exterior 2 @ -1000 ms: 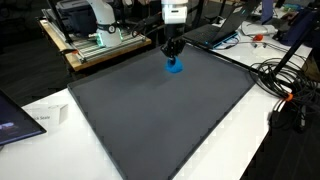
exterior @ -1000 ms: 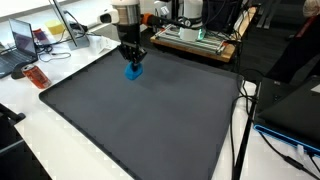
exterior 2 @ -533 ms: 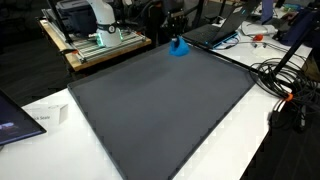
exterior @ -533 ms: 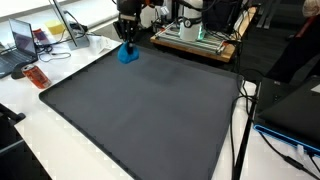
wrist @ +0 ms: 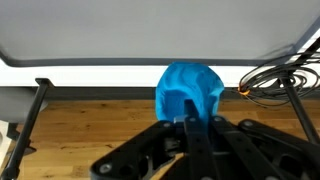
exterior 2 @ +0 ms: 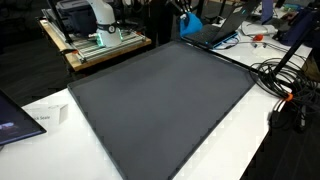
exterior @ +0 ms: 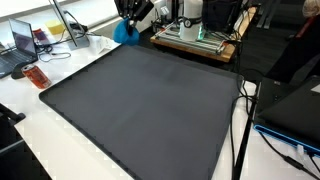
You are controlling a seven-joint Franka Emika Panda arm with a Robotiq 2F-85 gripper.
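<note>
My gripper (exterior: 128, 22) is shut on a small blue object (exterior: 124, 32), a crumpled blue lump, and holds it high in the air past the far edge of the dark mat (exterior: 140, 110). The object also shows in an exterior view (exterior 2: 192, 22), near the top, under the gripper (exterior 2: 185, 12). In the wrist view the blue object (wrist: 190, 90) fills the centre, pinched between the black fingers (wrist: 190, 122), with a wooden floor and the white table edge below it.
A dark grey mat (exterior 2: 160, 110) covers most of the white table. An open laptop (exterior: 20, 45) and a red item (exterior: 36, 77) lie by one edge. A wooden-framed machine (exterior: 195, 40) stands behind. Cables (exterior 2: 280, 85) hang at the side.
The gripper has lifted the blue object off the far end of the mat and carried it up and beyond the mat's far edge.
</note>
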